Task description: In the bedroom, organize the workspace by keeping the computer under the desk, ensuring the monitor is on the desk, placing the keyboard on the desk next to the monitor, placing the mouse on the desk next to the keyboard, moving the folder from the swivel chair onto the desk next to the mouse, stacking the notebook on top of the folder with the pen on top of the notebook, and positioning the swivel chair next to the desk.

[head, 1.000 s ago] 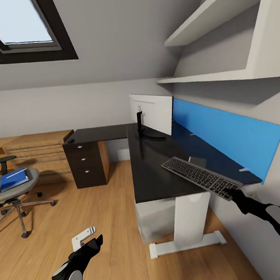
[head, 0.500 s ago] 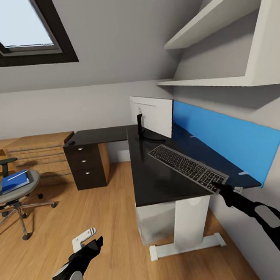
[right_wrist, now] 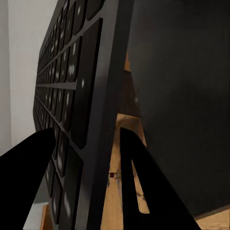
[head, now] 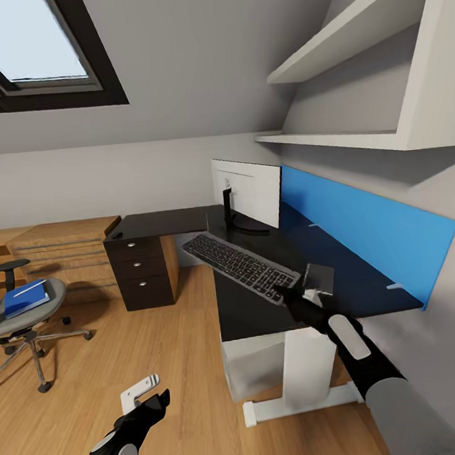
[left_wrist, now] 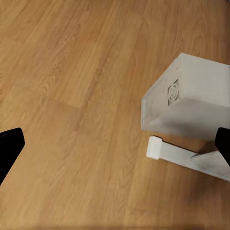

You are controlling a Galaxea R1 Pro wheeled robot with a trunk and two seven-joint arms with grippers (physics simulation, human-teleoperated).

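The black keyboard (head: 239, 265) hangs tilted just above the glossy black desk (head: 159, 222), in front of the monitor (head: 249, 190). My right gripper (head: 289, 294) is shut on its near end. In the right wrist view both fingers (right_wrist: 26, 184) clamp the keyboard (right_wrist: 72, 91) edge. The white computer (head: 255, 357) stands under the desk, also in the left wrist view (left_wrist: 186, 98). The blue folder (head: 25, 299) lies on the swivel chair (head: 20, 321) with the white pen (head: 28, 288) on it. My left gripper (head: 143, 395) is open low over the floor.
A three-drawer unit (head: 140, 272) holds up the desk's far wing, with a light wood dresser (head: 67, 252) behind it. A blue panel (head: 366, 232) lines the wall behind the desk. White shelves (head: 357, 137) overhang it. The desk's white foot (left_wrist: 184, 158) lies beside the computer.
My right arm has swung the keyboard leftwards across the desk, from near the blue panel to in front of the monitor. The left arm has stayed put.
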